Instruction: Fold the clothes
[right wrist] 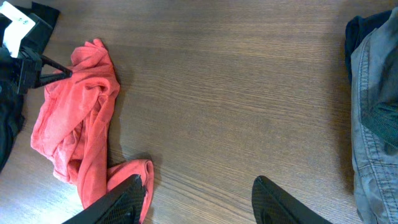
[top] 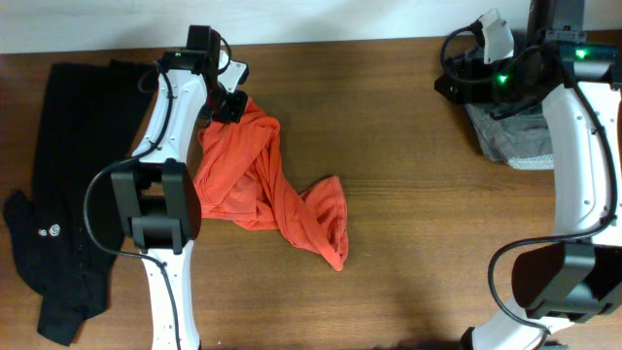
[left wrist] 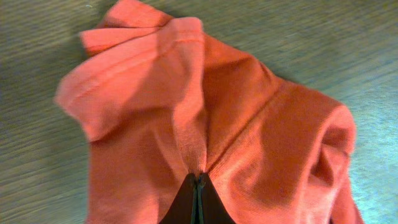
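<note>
The bench carries three garments: one orange-red T-shirt, one black garment, one grey garment.

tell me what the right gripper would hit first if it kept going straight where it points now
Most likely the bare table: the right gripper points at plain wood between its open fingers, orange T-shirt off to one side, grey garment to the other. Depth is unclear.

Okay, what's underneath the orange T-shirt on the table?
Only bare wooden table shows around the crumpled orange T-shirt, and nothing sticks out from beneath. The left gripper is shut on its upper edge. Whatever lies under the bunched folds is covered.
</note>
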